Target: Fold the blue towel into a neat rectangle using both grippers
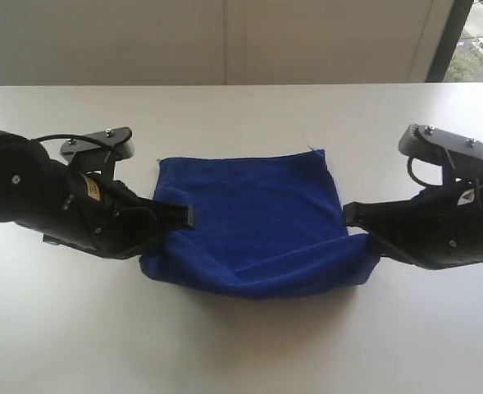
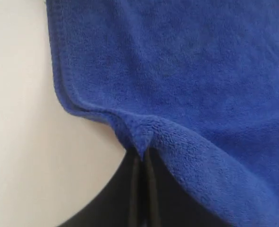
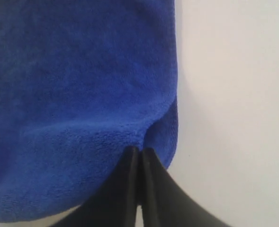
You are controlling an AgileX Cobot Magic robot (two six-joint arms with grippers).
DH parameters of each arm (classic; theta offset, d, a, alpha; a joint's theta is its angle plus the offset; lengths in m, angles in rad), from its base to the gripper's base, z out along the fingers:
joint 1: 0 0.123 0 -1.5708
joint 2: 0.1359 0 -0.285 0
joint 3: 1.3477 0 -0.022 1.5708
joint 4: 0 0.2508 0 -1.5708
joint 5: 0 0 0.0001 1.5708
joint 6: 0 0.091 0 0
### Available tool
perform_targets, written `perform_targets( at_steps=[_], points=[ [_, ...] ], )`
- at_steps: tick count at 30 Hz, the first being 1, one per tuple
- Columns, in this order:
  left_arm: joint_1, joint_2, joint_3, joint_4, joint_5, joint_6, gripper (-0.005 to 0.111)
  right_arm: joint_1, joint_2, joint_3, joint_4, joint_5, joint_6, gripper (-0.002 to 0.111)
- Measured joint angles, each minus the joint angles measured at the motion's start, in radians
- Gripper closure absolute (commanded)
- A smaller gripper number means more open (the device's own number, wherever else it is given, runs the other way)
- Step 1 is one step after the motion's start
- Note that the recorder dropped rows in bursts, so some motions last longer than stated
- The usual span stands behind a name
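Observation:
The blue towel [image 1: 253, 222] lies spread open on the white table, with its near edge lifted and sagging between my grippers. My left gripper [image 1: 185, 217] is shut on the towel's left edge; in the left wrist view the cloth [image 2: 186, 71] is pinched to a point between the closed black fingers [image 2: 134, 184]. My right gripper [image 1: 349, 217] is shut on the towel's right edge, and in the right wrist view the towel [image 3: 82, 85] meets the closed finger [image 3: 127, 175] tips. The white label is not visible.
The white table [image 1: 241, 345] stretches on all sides of the towel. A pale wall runs behind its far edge, with a window [image 1: 480, 41] at the top right. Both black arm bodies rest low over the table at either side.

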Motion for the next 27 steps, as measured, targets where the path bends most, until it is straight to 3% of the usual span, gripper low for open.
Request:
perform_targets(
  at_steps=[6, 13, 22, 24, 27],
  points=[
    [0.065, 0.000, -0.017, 0.000, 0.043, 0.004, 0.107, 0.000, 0.031, -0.017, 0.000, -0.017, 0.000, 0.108],
    [0.066, 0.000, -0.017, -0.002, 0.191, 0.030, 0.107, 0.000, 0.033, -0.012, 0.000, 0.096, -0.017, 0.108],
    [0.066, 0.000, 0.040, -0.029, 0.210, 0.034, 0.106, 0.000, 0.036, 0.055, 0.002, 0.118, -0.028, 0.107],
    [0.066, 0.000, 0.044, -0.034, 0.208, 0.034, 0.098, 0.000, 0.040, 0.057, 0.004, 0.118, -0.028, 0.102],
    [0.066, 0.000, 0.049, -0.034, 0.206, 0.034, 0.078, 0.000, 0.045, 0.057, 0.005, 0.119, -0.028, 0.090]
  ],
)
